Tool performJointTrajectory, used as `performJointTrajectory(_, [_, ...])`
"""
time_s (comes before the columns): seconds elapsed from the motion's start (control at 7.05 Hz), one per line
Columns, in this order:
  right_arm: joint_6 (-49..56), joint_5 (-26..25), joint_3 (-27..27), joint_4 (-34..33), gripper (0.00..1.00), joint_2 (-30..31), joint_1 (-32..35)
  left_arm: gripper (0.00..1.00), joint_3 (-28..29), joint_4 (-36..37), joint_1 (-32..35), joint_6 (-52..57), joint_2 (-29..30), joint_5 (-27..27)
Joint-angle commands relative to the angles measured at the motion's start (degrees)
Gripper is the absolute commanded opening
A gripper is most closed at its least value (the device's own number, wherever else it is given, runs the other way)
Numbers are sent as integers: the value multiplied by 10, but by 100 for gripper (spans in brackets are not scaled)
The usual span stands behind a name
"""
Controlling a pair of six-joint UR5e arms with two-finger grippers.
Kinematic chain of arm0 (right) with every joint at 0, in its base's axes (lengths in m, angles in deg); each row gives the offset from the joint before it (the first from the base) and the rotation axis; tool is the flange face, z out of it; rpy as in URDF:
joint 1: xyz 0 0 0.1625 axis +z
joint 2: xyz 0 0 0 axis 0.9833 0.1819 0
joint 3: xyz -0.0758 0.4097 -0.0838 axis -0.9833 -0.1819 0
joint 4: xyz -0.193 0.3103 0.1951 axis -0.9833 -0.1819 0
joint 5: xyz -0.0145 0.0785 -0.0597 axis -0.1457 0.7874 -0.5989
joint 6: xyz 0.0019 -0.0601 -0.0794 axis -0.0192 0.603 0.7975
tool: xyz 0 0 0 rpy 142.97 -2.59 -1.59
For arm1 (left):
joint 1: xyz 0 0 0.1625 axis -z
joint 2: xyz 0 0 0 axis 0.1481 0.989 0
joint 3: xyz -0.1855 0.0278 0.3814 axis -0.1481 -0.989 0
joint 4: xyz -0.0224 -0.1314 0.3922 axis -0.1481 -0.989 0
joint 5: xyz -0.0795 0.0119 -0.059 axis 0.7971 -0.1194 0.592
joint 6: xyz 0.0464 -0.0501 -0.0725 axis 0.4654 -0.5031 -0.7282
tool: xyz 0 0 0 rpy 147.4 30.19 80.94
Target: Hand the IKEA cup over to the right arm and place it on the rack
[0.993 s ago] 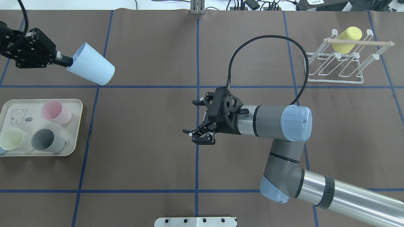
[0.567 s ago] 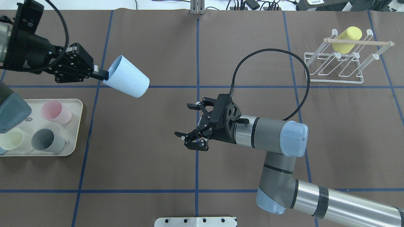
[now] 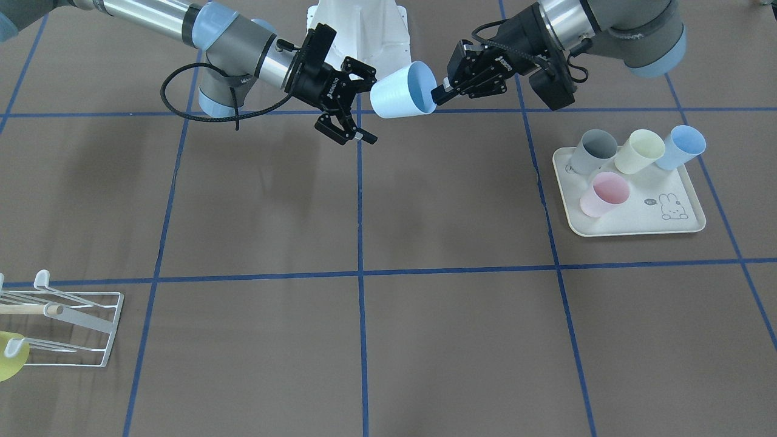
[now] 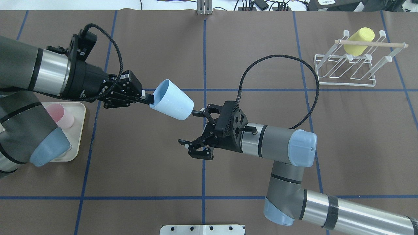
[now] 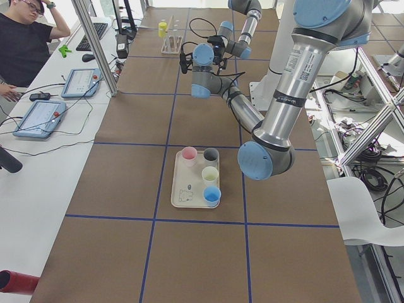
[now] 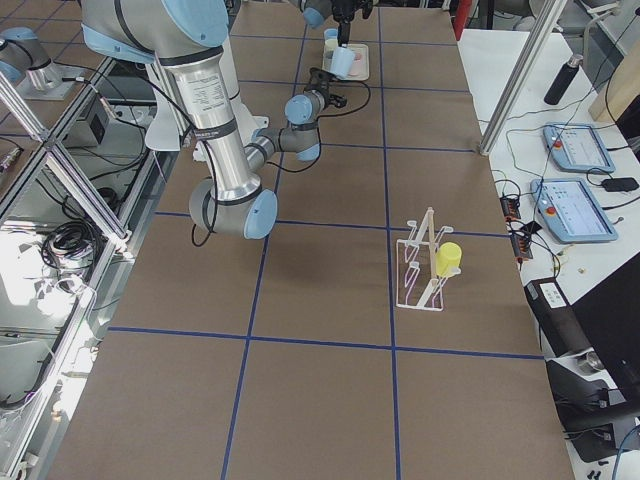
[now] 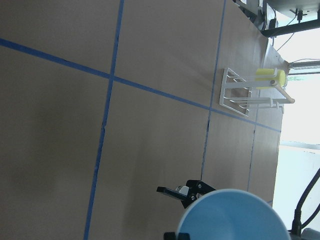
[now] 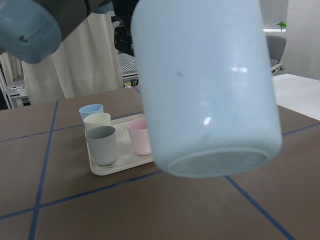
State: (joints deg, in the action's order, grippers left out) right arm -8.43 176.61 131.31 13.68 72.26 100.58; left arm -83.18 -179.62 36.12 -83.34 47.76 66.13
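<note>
Above the table | left hand pinches cup | right hand spread

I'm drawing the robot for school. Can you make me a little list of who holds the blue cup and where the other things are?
held cup: light blue cup, tipped sideways in the air
left gripper: shut on the cup's rim
right gripper: open, right by the cup's bottom, not gripping it
rack: one yellow cup on it
tray: grey cup, pale yellow cup, blue cup, pink cup
handover: not done yet
</note>
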Motion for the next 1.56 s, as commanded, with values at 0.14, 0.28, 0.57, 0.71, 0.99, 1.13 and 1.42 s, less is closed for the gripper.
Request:
performJointTrajectory(0.14, [0,0,5,0,99,-1,-1,0,3,3,-29,3,-2,-12])
performJointTrajectory(0.28, [0,0,6,0,99,-2,-1,0,7,3,-35,3,-3,-23])
performJointTrajectory(0.57, [0,0,6,1,98,-2,0,0,18,2,-47,4,-1,-41])
performJointTrajectory(0.71, [0,1,6,1,98,-2,0,0,19,2,-47,4,-4,-41])
performJointTrajectory(0.99, [0,0,6,1,96,-2,-1,0,19,2,-47,6,-10,-41])
performJointTrajectory(1.13, [0,0,6,1,93,-2,0,0,19,2,-47,7,-10,-40])
performJointTrajectory(1.42, [0,-1,6,1,93,-2,0,0,18,1,-48,7,-10,-40])
